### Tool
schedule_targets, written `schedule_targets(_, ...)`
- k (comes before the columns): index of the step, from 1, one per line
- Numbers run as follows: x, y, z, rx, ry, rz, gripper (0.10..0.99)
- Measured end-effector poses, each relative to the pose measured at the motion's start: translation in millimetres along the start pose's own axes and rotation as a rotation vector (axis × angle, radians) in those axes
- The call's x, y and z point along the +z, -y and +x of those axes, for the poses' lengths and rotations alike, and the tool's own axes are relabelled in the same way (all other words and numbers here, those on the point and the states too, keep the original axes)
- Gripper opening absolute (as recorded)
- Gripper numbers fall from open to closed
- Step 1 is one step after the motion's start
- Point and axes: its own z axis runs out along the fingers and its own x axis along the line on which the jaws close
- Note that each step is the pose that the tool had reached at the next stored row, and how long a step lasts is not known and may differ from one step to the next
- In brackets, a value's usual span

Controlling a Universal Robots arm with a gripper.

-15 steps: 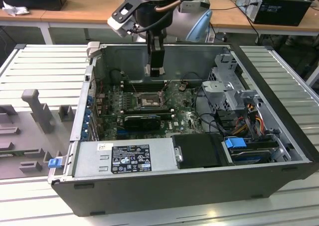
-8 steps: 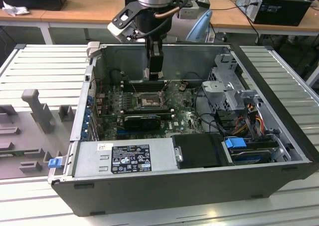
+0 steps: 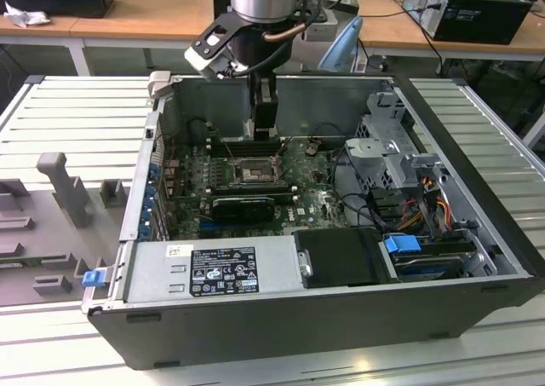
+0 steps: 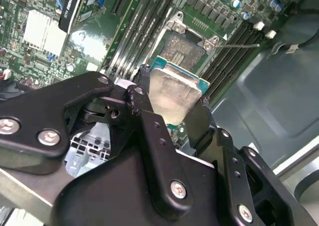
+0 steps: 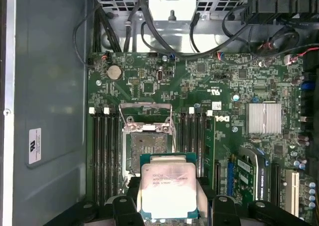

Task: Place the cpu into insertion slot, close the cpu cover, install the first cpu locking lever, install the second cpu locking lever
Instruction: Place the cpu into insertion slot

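Holding the cpu (image 5: 167, 186), light, stiff, fragile by my judgement, my gripper (image 5: 168, 202) pinches its opposite edges near the insertion slot (image 5: 148, 145).

An open desktop computer case of black and grey sheet metal (image 3: 281, 331) lies on its side on a grey slatted metal table (image 3: 77, 122). A green motherboard (image 5: 224, 86) covers the case floor. In the exterior view, a silver box-shaped power supply with a black-and-white label (image 3: 213, 271) sits along the near wall. A long black expansion card (image 3: 243, 205) stands on the board close to it.

The board also carries:
- a finned silver heatsink (image 5: 264, 117)
- a round silver coin cell (image 5: 114, 72)
- long black memory slots (image 5: 104, 141)

Black cables (image 5: 144, 21) run past the board's edge beside a perforated grey drive cage (image 3: 387, 147). Grey moulded fixtures (image 3: 64, 186) rest on the table at the exterior view's left. Wooden desks (image 3: 128, 11) stand behind.
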Motion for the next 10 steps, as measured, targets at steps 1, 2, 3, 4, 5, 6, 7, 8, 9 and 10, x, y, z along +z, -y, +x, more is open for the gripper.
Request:
schedule_targets(1,2.6,0.4,0.3,-0.004,0.0000,0.000,0.529)
schedule_targets(2,5.2,0.5,0.3,-0.008,-0.0001,0.000,0.529)
schedule_targets(3,10.0,0.7,0.6,-0.010,-0.0001,0.000,0.529)
schedule_targets(4,12.5,0.8,0.8,-0.010,0.0000,0.000,0.529)
schedule_targets(5,17.2,1.0,1.7,-0.017,-0.0003,0.000,0.529)
schedule_targets(6,20.8,1.1,2.4,-0.021,-0.0005,0.000,0.529)
schedule_targets(7,26.7,1.2,2.7,-0.022,-0.0004,0.001,0.529)
schedule_targets(8,30.5,1.4,2.6,-0.022,-0.0005,0.001,0.529)
schedule_targets(9,34.4,1.4,2.5,-0.020,-0.0004,0.001,0.529)
schedule_targets(10,36.3,1.5,2.5,-0.012,-0.0003,0.000,0.529)
